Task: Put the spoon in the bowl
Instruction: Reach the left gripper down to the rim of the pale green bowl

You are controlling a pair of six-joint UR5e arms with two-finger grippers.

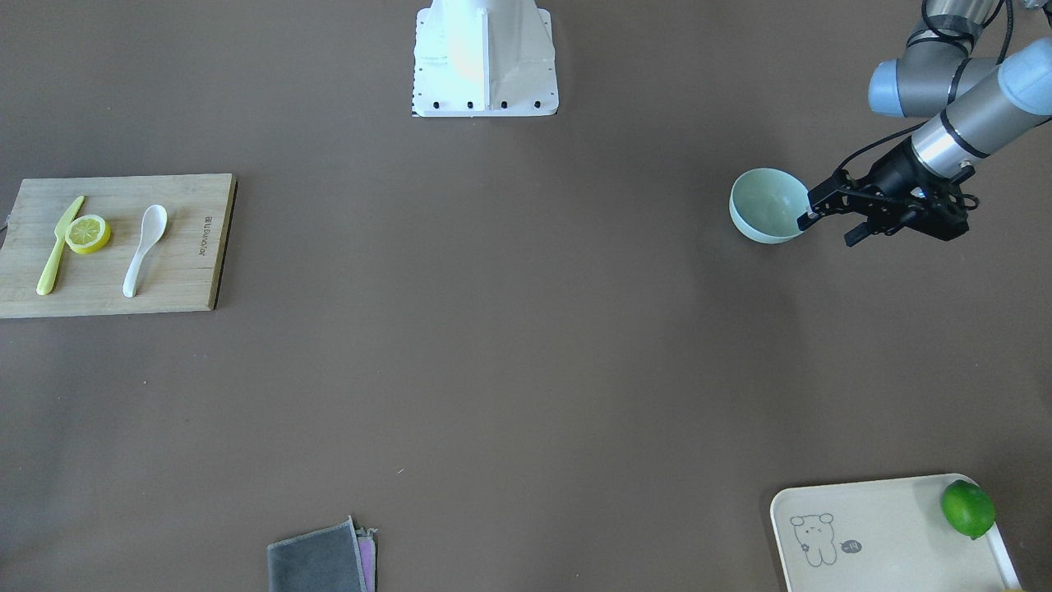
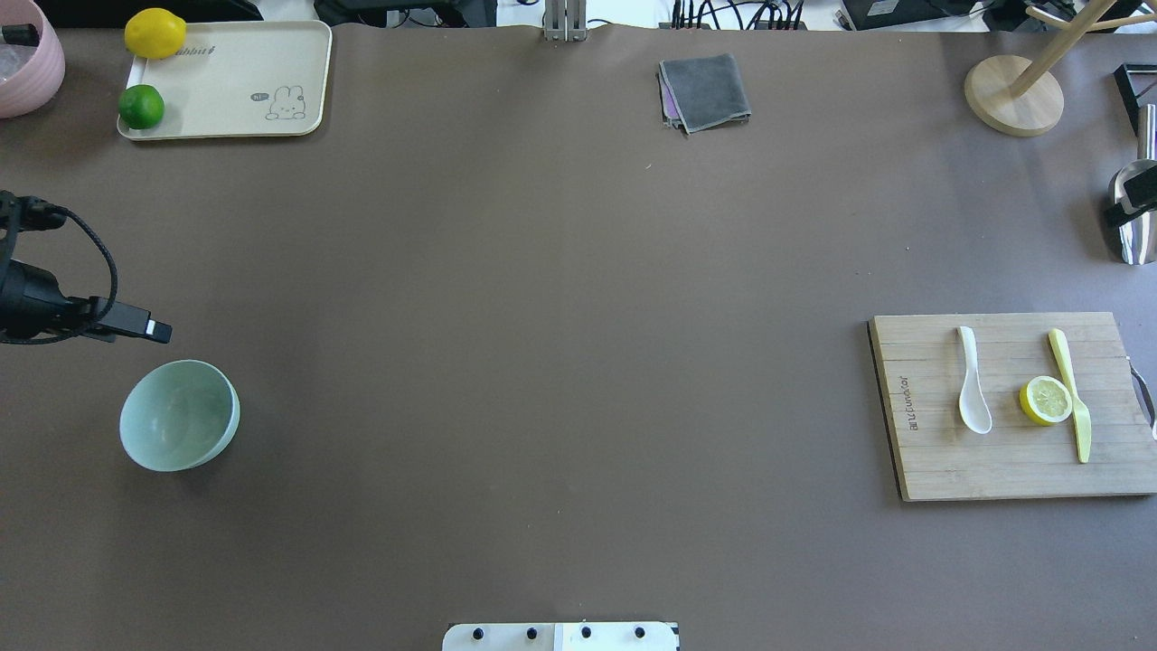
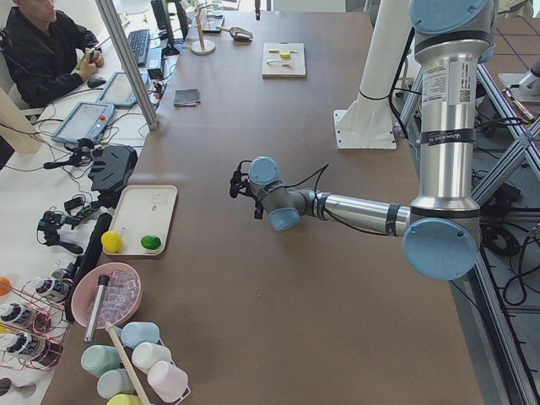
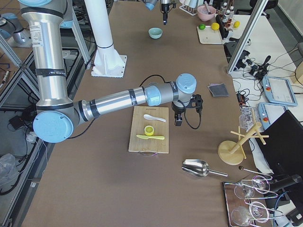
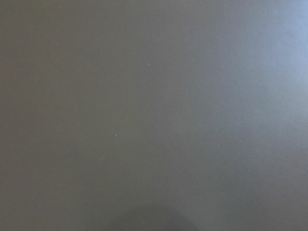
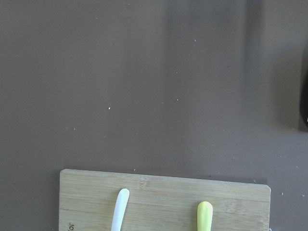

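Observation:
The white spoon [image 1: 144, 247] lies on a wooden cutting board [image 1: 189, 279], scoop toward the robot; it also shows in the overhead view [image 2: 972, 384] and its handle tip in the right wrist view [image 6: 119, 211]. The mint-green bowl [image 1: 764, 205] stands empty and upright at the table's other end, also in the overhead view [image 2: 179, 414]. My left gripper [image 1: 830, 228] is open and empty, hovering just beside the bowl on its far side [image 2: 136, 323]. My right gripper [image 4: 179, 118] hangs above the table just beyond the board; it is open.
A yellow knife [image 1: 57, 247] and a lemon slice [image 1: 88, 233] lie on the board beside the spoon. A cream tray [image 1: 888, 534] holds a lime [image 1: 968, 508]. A grey cloth [image 1: 320, 563] lies at the far edge. The foot of a white post stands midway along the table's edge.

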